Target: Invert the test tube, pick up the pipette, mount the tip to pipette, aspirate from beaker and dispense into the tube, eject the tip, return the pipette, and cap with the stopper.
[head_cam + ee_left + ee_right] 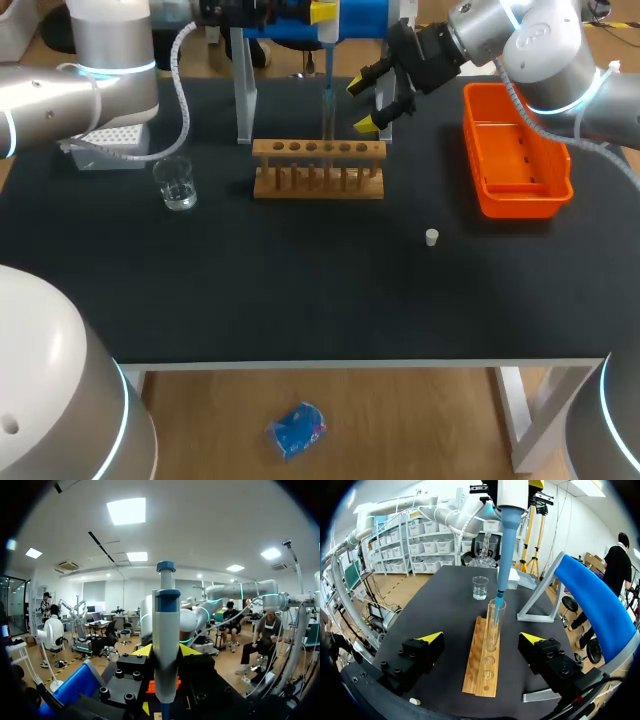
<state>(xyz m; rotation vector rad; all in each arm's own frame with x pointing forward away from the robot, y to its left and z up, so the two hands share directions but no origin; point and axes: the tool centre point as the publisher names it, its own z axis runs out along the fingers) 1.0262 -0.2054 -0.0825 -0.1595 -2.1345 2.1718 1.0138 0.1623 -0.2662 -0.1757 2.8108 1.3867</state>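
My left gripper point(166, 651) is clamped on the pipette point(166, 620). Its tip point(498, 605) sits inside the test tube point(495, 627), which stands in the wooden rack point(481, 672) just ahead of my right gripper point(482, 641), whose fingers are spread wide. The glass tube is likely light, slick and breakable, so I'd pinch it gently above the rack. The head and right wrist views show the tip in the tube.

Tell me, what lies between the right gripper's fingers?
In the right wrist view, the wooden rack lies between the fingers of the open right gripper, touching neither; the glass tube stands in it, with the pipette reaching into it.
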